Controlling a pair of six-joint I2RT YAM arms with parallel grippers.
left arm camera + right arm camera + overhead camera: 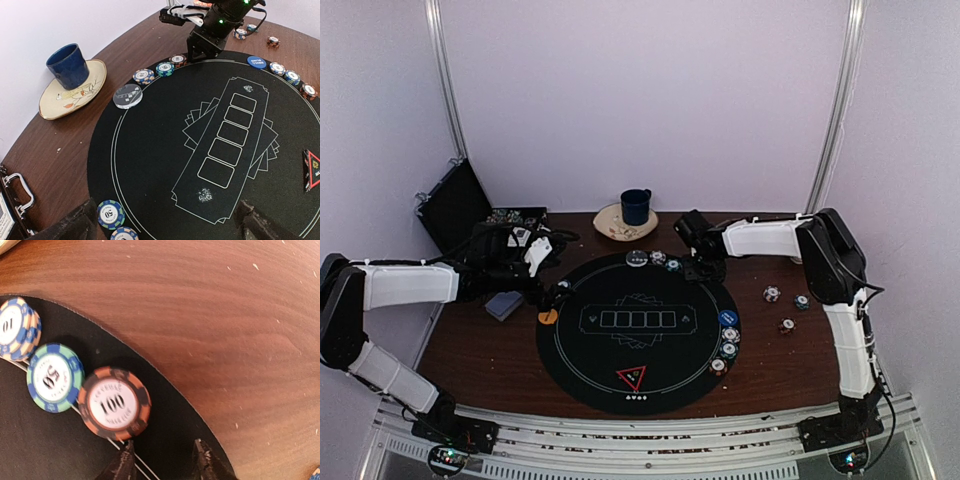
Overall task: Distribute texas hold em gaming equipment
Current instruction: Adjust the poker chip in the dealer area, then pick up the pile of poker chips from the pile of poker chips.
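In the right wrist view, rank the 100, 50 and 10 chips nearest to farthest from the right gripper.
1. 100 chip, just up-left of the right gripper.
2. 50 chip, farther left.
3. 10 chip, at the left edge.

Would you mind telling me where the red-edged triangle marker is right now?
In the top view, the triangle marker lies centrally on the round black mat, near its front edge, just below the five card outlines.

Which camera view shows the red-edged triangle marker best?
The top external view: the triangle marker lies whole, though small, at the near edge of the black mat. The left wrist view shows it larger but cut off by the frame edge. The right wrist view misses it.
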